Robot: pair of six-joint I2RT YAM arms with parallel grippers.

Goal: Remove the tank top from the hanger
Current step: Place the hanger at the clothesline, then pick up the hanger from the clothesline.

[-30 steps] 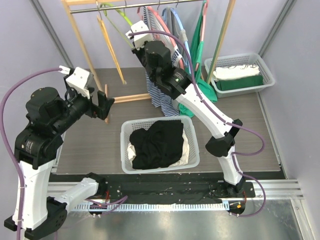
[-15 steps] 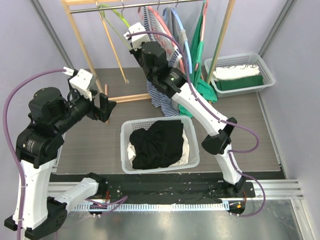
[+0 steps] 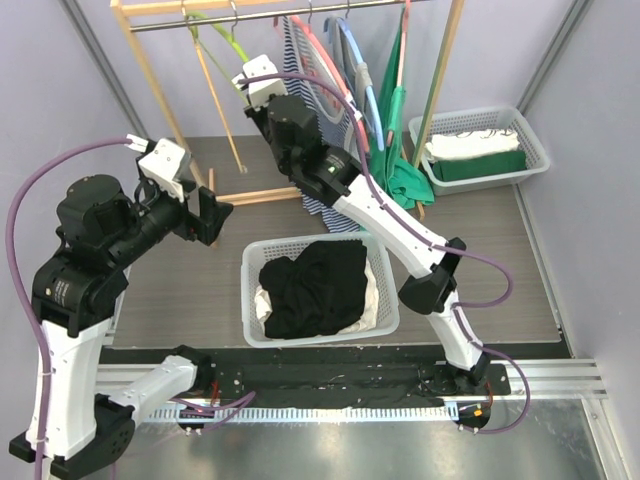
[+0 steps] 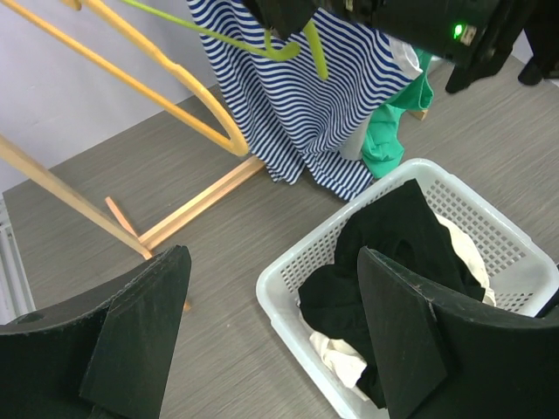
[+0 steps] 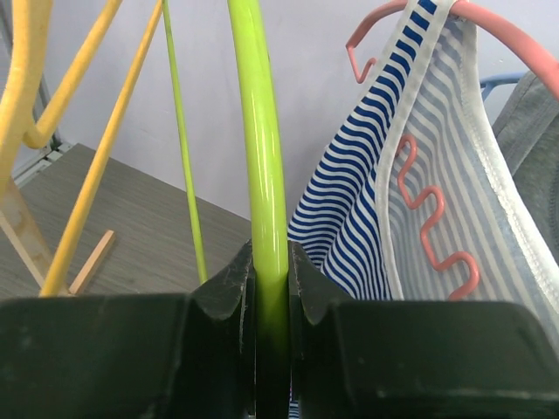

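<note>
Pale lilac walls [image 3: 30, 90] enclose grey wood-grain floor [image 3: 500, 250]

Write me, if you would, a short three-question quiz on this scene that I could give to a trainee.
1. True or false: the right pincer is shut on the green hanger.
2. Multiple choice: what colour is the hanger that carries the striped tank top? A. yellow B. pink C. blue
3. Fill in the missing word: the left pincer holds nothing, and its jaws stand ___.

Key
1. True.
2. B: it hangs on the pink hanger.
3. open.
</note>
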